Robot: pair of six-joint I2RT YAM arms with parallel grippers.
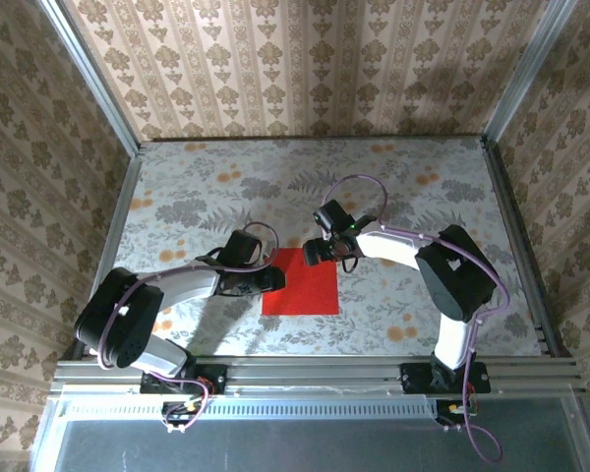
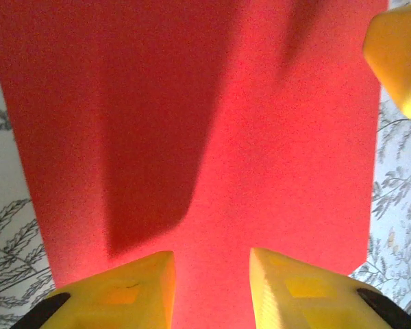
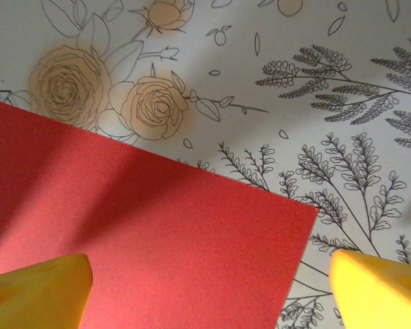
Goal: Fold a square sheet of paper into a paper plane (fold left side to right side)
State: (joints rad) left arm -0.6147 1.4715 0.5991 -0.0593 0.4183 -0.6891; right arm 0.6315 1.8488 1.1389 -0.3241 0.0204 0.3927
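Observation:
The square sheet of paper (image 1: 305, 285) is bright red and lies flat and unfolded on the flowered table top; it has no paper plane shape. My left gripper (image 1: 272, 280) sits low over the sheet's left edge. In the left wrist view its yellow fingers (image 2: 123, 295) stand a narrow gap apart, and the left gripper (image 2: 212, 291) has flat red sheet (image 2: 212, 137) showing between them. My right gripper (image 1: 315, 254) hovers at the sheet's far right corner. In the right wrist view the right gripper (image 3: 212, 295) is wide open, with a corner of the sheet (image 3: 164, 240) below it.
The table cover (image 1: 413, 197) is pale with grey ferns and orange flowers. Metal rails (image 1: 516, 246) frame it left and right, and wallpapered walls close in the back and sides. One yellow finger of the right gripper (image 2: 397, 55) shows at the top right of the left wrist view.

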